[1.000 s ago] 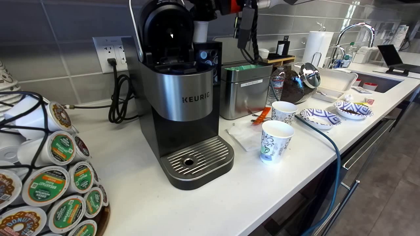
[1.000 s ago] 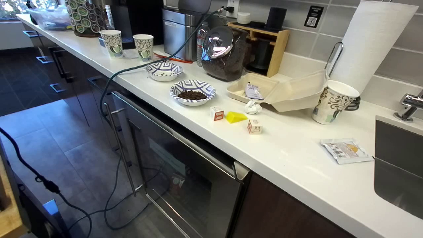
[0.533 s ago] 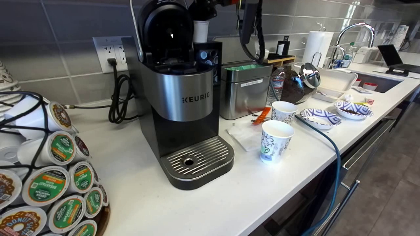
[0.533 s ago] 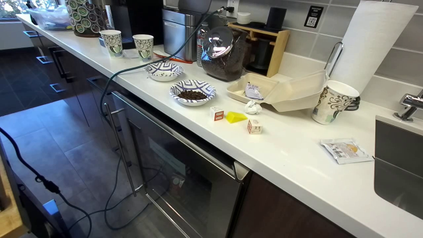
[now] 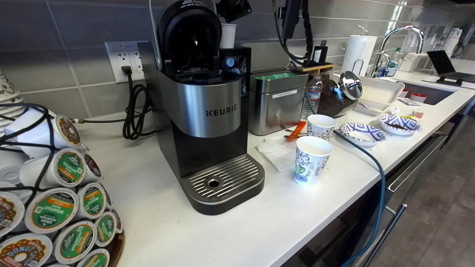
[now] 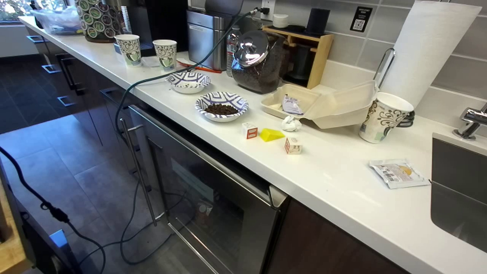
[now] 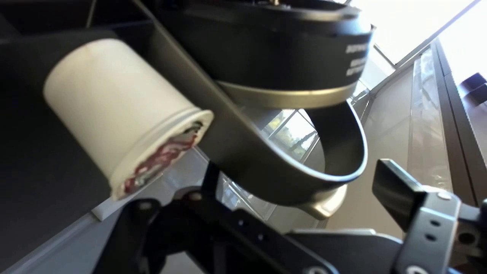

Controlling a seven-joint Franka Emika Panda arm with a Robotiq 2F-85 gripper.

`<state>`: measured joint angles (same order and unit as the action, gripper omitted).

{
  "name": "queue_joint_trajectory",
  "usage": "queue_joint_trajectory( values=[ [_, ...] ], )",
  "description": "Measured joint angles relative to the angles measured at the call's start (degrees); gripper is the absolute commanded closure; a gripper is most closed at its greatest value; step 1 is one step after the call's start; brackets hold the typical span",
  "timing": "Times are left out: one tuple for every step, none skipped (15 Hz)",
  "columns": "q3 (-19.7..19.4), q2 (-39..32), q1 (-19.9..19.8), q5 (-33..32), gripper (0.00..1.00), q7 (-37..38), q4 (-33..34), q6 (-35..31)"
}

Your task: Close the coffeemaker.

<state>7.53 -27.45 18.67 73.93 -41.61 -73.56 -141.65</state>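
The coffeemaker (image 5: 207,111) stands on the counter with its black domed lid (image 5: 191,31) raised. Its dark side also shows in an exterior view (image 6: 167,26). The silver handle (image 5: 154,40) runs up beside the lid. In the wrist view the lid (image 7: 289,53) is at the top and the looped handle (image 7: 266,175) hangs between my fingers. My gripper (image 7: 298,177) is open, its two fingers well apart around the handle's end; contact cannot be told. In an exterior view the gripper (image 5: 233,9) is partly hidden behind the lid.
A white pod (image 5: 228,36) sits on the machine behind the lid; it shows large in the wrist view (image 7: 118,99). A steel appliance (image 5: 276,104) stands beside the machine. Two paper cups (image 5: 313,159) stand in front. A pod rack (image 5: 55,185) stands on the other side.
The arm and its hanging cable have moved up and to the right in the exterior view. The lid and handle have tipped slightly forward, and more lettering shows on the lid.
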Motion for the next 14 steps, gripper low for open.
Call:
queue_joint_trajectory(
  values=[
    [-0.2, 0.4, -0.1, -0.7, 0.0, 1.4, -0.1, 1.3],
    [-0.5, 0.9, -0.1, -1.5, 0.0, 2.8, -0.5, 2.5],
    [-0.6, 1.4, -0.1, -2.4, 0.0, 3.9, -0.9, 3.6],
    [-0.7, 2.2, 0.0, -3.3, 0.0, 4.8, -1.6, 4.7],
    [-0.7, 3.1, 0.1, -4.4, 0.0, 5.5, -2.6, 5.5],
    [-0.7, 4.2, 0.2, -5.5, 0.0, 6.0, -3.8, 6.1],
    [-0.7, 5.3, 0.4, -6.4, 0.0, 6.4, -5.2, 6.3],
    [-0.7, 6.4, 0.6, -7.1, 0.0, 6.4, -6.6, 6.3],
    [-0.7, 7.6, 0.8, -7.8, 0.0, 6.4, -8.3, 6.3],
    [-0.7, 8.7, 0.9, -8.4, 0.0, 6.4, -10.0, 6.2],
    [-0.7, 9.9, 1.0, -8.8, 0.0, 6.4, -11.8, 6.0],
    [-0.7, 11.0, 1.1, -9.0, 0.0, 6.3, -13.6, 5.5],
    [-0.2, 12.0, 0.8, -9.3, 0.0, 6.3, -15.4, 4.6],
    [0.6, 13.0, 0.4, -9.5, 0.0, 6.2, -17.2, 3.3]
  ],
)
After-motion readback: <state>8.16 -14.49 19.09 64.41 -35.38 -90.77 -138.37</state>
